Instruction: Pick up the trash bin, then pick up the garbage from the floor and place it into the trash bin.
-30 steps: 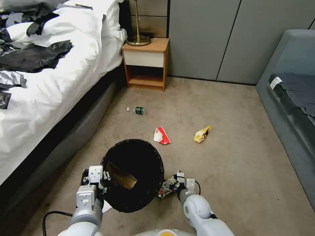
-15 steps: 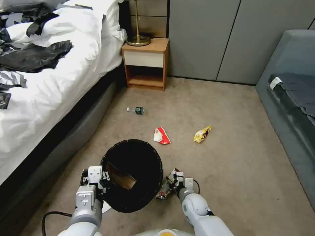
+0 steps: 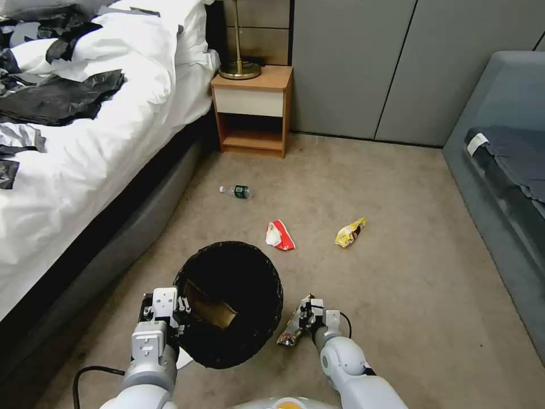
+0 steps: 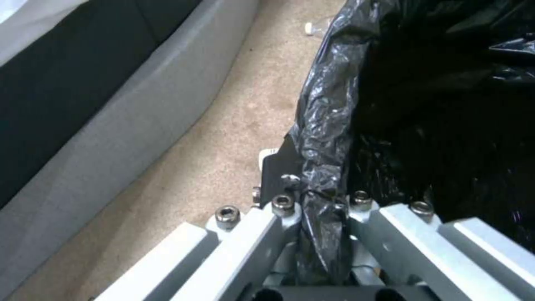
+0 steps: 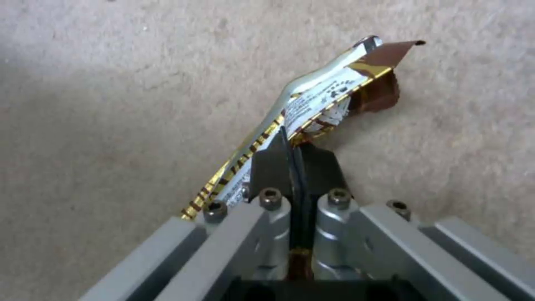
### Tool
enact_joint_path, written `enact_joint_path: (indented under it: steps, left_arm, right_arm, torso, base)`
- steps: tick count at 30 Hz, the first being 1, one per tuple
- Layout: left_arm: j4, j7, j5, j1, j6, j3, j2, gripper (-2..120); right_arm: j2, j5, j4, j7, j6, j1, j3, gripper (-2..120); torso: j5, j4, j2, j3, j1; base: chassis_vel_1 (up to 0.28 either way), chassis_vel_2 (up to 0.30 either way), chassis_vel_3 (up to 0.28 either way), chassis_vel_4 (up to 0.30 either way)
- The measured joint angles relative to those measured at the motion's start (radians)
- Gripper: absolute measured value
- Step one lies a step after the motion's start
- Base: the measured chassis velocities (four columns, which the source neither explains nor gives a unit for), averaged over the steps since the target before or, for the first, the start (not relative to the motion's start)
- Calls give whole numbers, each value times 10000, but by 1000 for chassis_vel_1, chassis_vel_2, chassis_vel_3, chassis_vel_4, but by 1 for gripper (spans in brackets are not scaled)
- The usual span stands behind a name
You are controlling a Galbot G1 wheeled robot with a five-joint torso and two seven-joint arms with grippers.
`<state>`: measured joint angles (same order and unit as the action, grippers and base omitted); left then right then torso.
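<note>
- Left gripper (image 3: 180, 311) is clamped on the near-left rim of the trash bin (image 3: 267, 318), with the black liner (image 4: 326, 138) pinched between its fingers (image 4: 277, 167) in the left wrist view.
- The bin is held low over the carpet (image 3: 397, 272), in front of the robot and slightly left of centre, mouth up. A tan piece (image 3: 213, 311) lies inside on the liner.
- Right gripper (image 3: 305, 319) is just right of the bin and squeezed tight on a yellow foil wrapper (image 3: 294, 326). The right wrist view shows the pads (image 5: 271, 164) nearly touching with the foil (image 5: 312, 102) between them.
- The wrapper is beside the bin's right wall, outside the rim. Cannot tell if its lower end touches the carpet.
- Litter on the floor:
  - red-and-white packet (image 3: 280, 235), just beyond the bin's far rim
  - second yellow wrapper (image 3: 349, 232), right of the packet and apart from it
  - clear bottle with green label (image 3: 237, 191), on its side farther off, near the bed (image 3: 85, 187)
- Nightstand (image 3: 252, 108) with a lamp base (image 3: 240, 69) stands against the far wall. A grey sofa (image 3: 505, 170) is on the right.
</note>
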<state>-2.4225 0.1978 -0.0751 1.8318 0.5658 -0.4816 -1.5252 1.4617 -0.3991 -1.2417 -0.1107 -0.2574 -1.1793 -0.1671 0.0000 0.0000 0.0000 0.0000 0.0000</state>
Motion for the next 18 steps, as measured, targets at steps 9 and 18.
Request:
enact_joint_path:
  steps: [9,18]
  left_arm:
    - [-81,-7,59,8,0,-102,35,0]
    - [-112,-13,109,-8,0,-129,69,0]
  right_arm:
    - [-180,-124,-506,-309,150,-116,-334,0]
    - [-698,-510,-1845,-496,961,-391,-844,0]
  torso:
    - [0,0,-1,0,0]
    - [4,0,-1,0,0]
  base:
    - [0,0,0,0]
    - [0,0,0,0]
